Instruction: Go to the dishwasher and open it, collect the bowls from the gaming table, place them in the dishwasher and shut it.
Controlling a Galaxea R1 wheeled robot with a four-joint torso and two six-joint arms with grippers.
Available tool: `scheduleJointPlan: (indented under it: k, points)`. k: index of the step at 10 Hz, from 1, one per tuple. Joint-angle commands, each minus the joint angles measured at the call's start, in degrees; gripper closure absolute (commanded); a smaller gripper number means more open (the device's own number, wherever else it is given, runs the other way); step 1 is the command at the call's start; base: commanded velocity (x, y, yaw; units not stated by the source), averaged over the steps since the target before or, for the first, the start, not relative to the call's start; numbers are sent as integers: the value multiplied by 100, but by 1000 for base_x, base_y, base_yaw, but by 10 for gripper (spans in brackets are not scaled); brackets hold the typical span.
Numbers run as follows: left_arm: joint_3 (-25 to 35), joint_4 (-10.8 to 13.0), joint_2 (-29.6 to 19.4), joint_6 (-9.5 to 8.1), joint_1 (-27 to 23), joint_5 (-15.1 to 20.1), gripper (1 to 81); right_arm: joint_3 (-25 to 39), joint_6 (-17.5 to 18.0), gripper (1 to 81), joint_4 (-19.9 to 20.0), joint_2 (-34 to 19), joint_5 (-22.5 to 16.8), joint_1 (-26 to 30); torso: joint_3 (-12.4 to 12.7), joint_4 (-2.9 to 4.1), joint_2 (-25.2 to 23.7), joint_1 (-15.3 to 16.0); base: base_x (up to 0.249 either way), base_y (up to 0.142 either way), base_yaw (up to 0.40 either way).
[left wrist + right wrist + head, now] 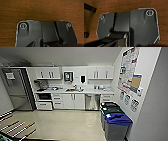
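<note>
a small office kitchenette seen from high up, across a stretch of pale shiny floor (62, 124). along the far wall runs a white counter (75, 92) with a sink (73, 90) near its middle, white cupboards above and below. the dishwasher (92, 102) is the brushed steel panel set under the counter, toward the right end of the lower cabinets, just right of a pair of white cupboard doors; its door is shut and the robot is well apart from it. a tall steel fridge (17, 88) stands at the left end. against the right wall, nearer the camera, stand waste bins, one with a blue lid (117, 119); posters (130, 69) hang above them. judging from its look, the dishwasher door should be stiff, fairly heavy and hinged at the bottom, with a smooth front that offers little grip, so the place to take hold is probably along its top edge, though no handle can be made out from here. both wrist views look down past the robot's own dark plates onto brown wood-grain surface (41, 10), and whether either gripper is open or closed cannot be told. hard to make out: the small items on the counter, the dishwasher's controls, and striped rods (17, 128) cut off at the lower left corner.
</note>
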Motion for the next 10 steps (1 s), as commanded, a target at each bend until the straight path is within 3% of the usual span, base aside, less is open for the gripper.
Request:
scheduleJointPlan:
  k: [1,10]
  points:
    - [16,-43,7,9,-349,241,10,8,24,10,57,30,-256,302,0,0,0,0,146,0,0]
    - [16,-26,51,18,-333,241,10,-9,7,10,57,13,-265,267,0,0,0,0,155,0,0]
